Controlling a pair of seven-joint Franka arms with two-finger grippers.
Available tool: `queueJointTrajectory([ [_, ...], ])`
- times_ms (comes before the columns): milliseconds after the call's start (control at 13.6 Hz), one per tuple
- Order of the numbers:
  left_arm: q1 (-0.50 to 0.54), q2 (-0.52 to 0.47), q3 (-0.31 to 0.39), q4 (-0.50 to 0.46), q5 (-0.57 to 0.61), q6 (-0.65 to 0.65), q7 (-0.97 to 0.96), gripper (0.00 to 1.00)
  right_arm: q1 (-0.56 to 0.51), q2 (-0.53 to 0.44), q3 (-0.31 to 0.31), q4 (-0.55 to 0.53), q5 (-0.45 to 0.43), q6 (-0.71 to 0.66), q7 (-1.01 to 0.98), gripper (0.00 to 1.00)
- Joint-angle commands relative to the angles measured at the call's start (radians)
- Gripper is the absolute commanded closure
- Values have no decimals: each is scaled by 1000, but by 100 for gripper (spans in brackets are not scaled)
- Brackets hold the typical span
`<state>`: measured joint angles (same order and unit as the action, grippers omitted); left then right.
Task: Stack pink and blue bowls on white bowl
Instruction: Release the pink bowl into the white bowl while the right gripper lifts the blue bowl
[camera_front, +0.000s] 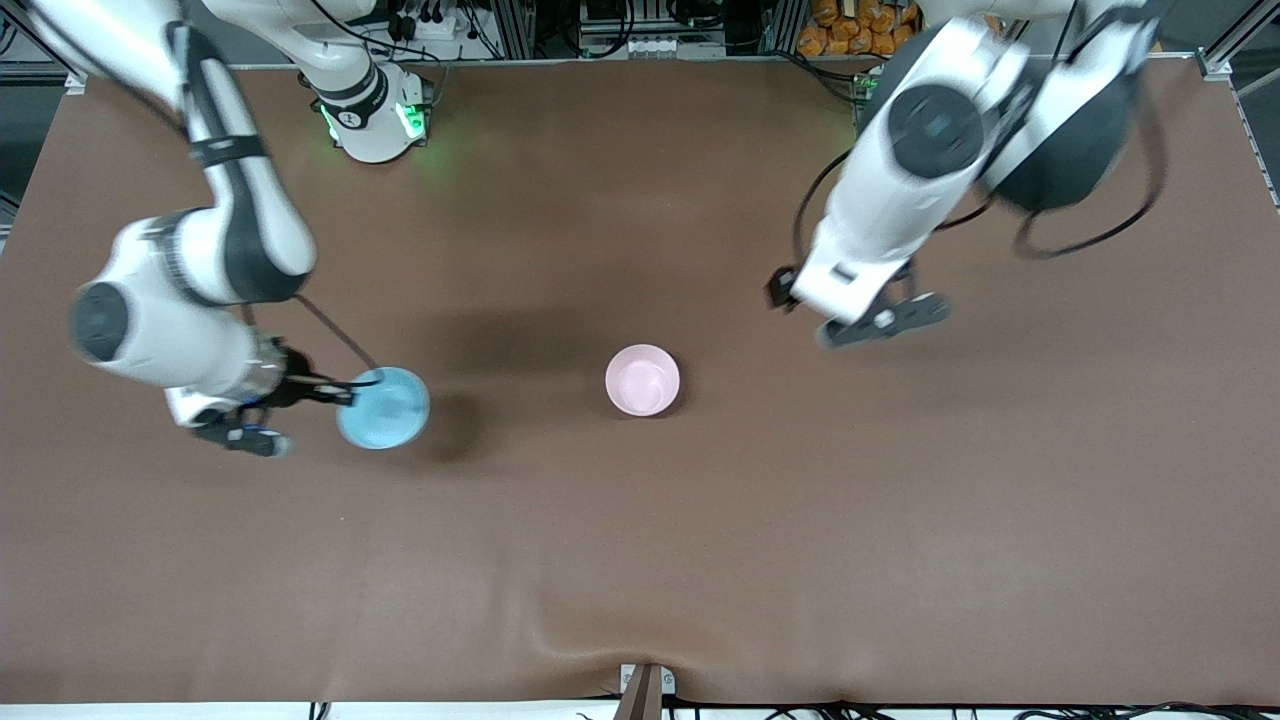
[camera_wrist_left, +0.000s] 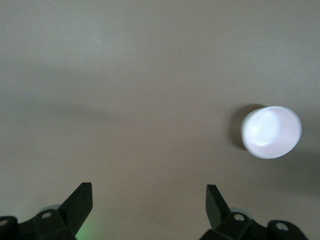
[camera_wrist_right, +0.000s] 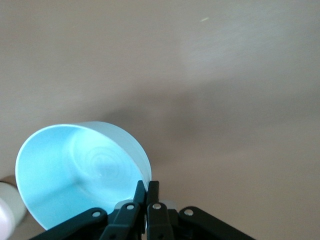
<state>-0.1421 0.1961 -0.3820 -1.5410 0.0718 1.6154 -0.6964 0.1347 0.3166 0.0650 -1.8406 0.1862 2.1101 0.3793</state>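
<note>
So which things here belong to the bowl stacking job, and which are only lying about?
Job:
- small round pale pink bowl, resting on the white bowl
- small round sky-blue bowl, rim pinched by the right gripper
- left gripper, open, empty

Lying about:
- brown table cover
- orange items past the table's edge

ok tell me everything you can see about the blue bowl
The blue bowl is small, round, plain and smooth, light sky-blue, looks like plastic, and is empty. The right gripper is shut on its rim, holding it tilted above the brown table toward the right arm's end. Nothing else touches it; the pink bowl sits apart.
</note>
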Motion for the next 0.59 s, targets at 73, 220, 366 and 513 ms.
queueJointTrajectory([
  [73,209,-102,-8,-47,0,-18,320,0,146,-8,-14,-11,120,8,101,100],
  [220,309,-129,-9,-38,-3,-19,449,0,219,4,-14,-9,134,56,185,100],
  [366,366,-147,-3,-31,-3,-20,543,0,297,44,-16,-11,134,134,275,100],
  [513,388,-152,-2,11,6,-22,560,0,351,84,-16,-9,134,223,363,100],
])
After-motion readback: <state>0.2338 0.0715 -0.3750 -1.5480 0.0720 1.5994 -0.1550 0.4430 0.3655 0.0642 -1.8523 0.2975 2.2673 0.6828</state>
